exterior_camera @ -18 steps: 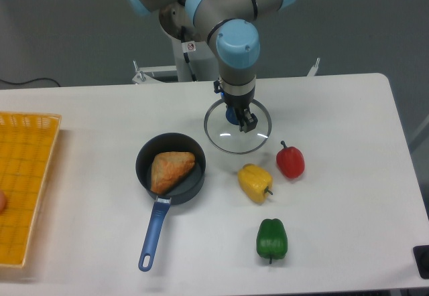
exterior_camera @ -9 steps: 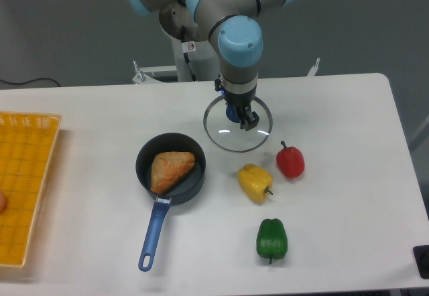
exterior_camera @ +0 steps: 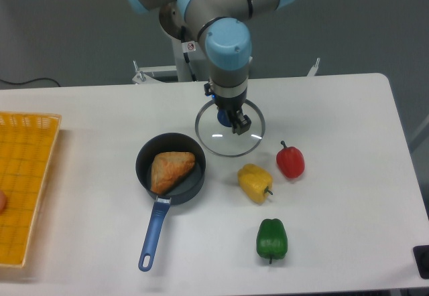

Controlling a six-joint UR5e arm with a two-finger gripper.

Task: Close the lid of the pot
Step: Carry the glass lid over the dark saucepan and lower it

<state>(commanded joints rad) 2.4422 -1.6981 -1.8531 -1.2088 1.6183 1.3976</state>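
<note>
Pastry (exterior_camera: 171, 170) inside uncovered pot (exterior_camera: 170, 168); tool (exterior_camera: 230, 119) clamped on lid (exterior_camera: 230, 128) knob.

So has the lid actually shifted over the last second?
Yes. The lid, held at its knob by the gripper, has moved left toward the pot; the gap to the red pepper has widened.

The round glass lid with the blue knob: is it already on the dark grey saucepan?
No, the glass lid is to the right of the saucepan, whose pastry is uncovered.
</note>
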